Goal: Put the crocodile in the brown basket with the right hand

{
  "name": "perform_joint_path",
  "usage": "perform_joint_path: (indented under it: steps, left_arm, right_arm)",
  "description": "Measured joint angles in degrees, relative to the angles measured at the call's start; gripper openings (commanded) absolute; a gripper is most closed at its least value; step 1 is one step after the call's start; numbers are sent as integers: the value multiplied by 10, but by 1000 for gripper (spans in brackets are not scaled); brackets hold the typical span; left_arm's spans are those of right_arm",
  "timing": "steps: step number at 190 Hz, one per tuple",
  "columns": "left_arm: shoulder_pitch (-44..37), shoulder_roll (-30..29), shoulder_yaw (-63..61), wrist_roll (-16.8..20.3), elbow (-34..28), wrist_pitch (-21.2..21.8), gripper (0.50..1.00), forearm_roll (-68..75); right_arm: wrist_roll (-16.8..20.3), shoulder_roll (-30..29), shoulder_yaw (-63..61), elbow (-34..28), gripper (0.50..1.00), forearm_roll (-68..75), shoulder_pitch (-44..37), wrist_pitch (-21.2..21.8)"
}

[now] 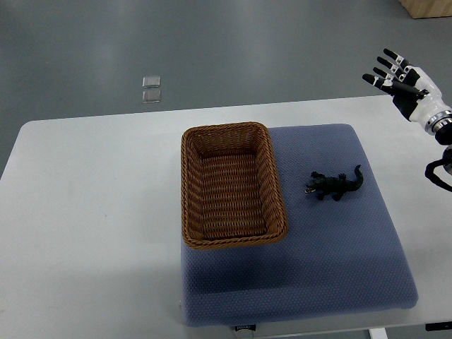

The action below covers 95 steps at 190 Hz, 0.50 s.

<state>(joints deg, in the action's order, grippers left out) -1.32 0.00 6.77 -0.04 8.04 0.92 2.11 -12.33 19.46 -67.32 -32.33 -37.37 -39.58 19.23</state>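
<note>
Brown wicker basket, empty; crocodile just right of basket on blue pad. Right hand far right of basket, fingers spread wide, holding nothing. Step 1, reach, pending: lower onto crocodile, close around body.

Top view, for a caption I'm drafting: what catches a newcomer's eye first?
The rectangular brown wicker basket, empty, sits on the left part of a blue padded mat on the white table. A dark green toy crocodile lies on the mat right of it, apart. The white-and-black right hand hovers open at the upper right.
</note>
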Motion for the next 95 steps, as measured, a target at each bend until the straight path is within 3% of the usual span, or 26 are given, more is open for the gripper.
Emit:
perform_joint_path:
  steps: [95]
  left_arm:
    - [0,0,0,0,0,0,1000,0]
  right_arm:
    - [-26,59,110,-36,950,-14,-10,10]
